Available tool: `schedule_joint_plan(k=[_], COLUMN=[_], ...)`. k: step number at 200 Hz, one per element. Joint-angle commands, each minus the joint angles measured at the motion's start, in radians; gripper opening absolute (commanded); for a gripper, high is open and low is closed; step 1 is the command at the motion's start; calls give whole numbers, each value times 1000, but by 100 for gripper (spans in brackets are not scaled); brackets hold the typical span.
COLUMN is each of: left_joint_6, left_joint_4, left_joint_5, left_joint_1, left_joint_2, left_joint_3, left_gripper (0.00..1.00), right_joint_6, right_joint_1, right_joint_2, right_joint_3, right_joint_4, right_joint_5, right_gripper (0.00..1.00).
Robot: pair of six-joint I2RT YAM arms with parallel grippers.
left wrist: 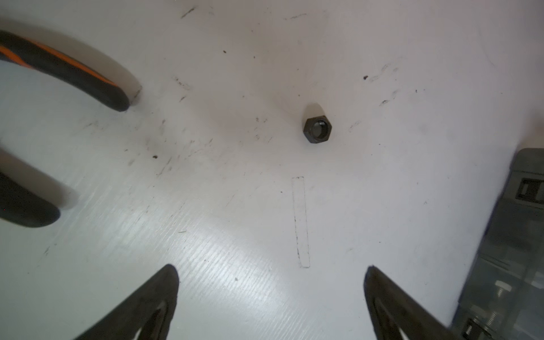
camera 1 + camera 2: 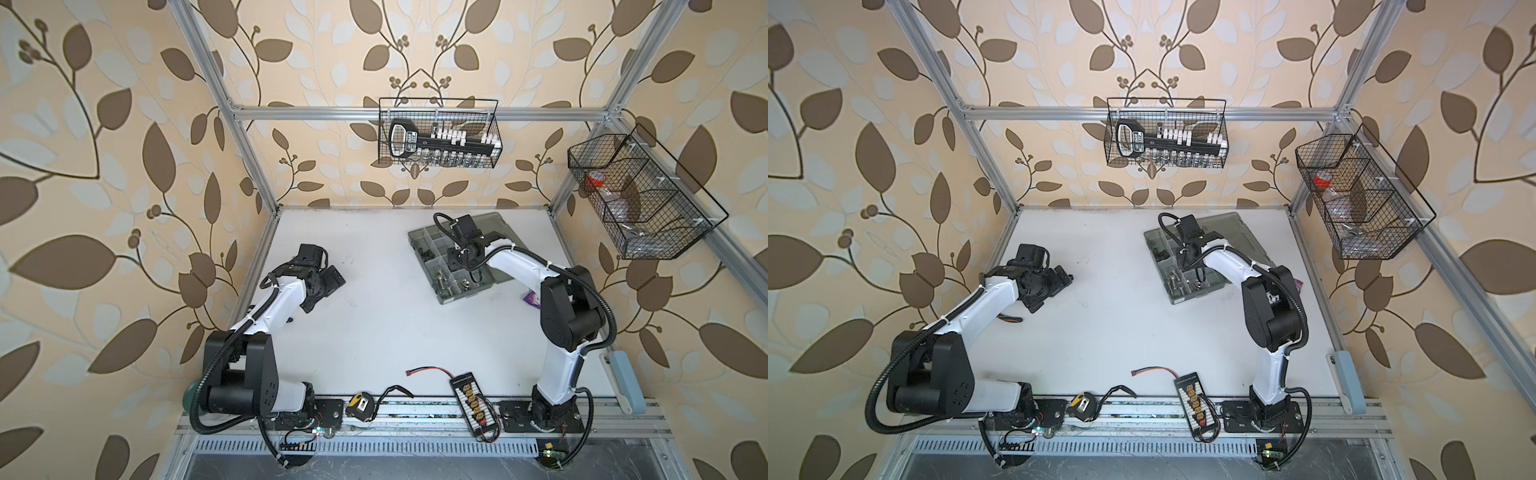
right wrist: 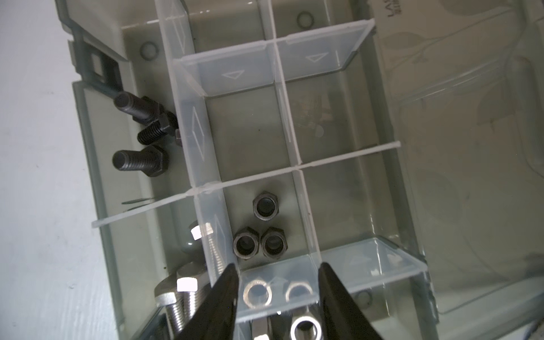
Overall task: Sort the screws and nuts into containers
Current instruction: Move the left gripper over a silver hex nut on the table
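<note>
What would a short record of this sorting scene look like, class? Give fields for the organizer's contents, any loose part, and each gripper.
organizer case: lid open, on the white table
black screws: at least three, in one edge compartment
black nuts: three, in one compartment
silver nuts: in the adjoining compartment
silver screws: in another edge compartment
loose part: one black nut on the table
left gripper: open, empty, near the loose nut
right gripper: jaws apart, empty, over the case

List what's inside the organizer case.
Three black nuts share one compartment, black screws another; silver nuts and silver screws occupy two more. The right gripper covers part of those, so their count is unclear.
</note>
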Motion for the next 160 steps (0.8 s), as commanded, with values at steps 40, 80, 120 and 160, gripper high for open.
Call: schedule_joint_plan(k=[40, 80, 120, 160], left_joint_6=[89, 150, 204, 218], left_joint_4=[-54, -157, -220, -239], left_joint_5=[0, -102, -111, -155], left_joint_1=[-41, -96, -96, -97], left_joint_2=[200, 351, 482, 533], left_joint_3=[179, 348, 466, 516], left_gripper=[88, 80, 72, 67], right_joint_6=[28, 31, 30, 31], right_joint_1=[-13, -13, -13, -13], right_joint_2=[-213, -283, -302, -310], right_joint_3=[-110, -159, -176, -183], right_joint_4=[64, 82, 78, 74], right_joint_5=[94, 113, 150, 152], right_gripper=[99, 100, 100, 100])
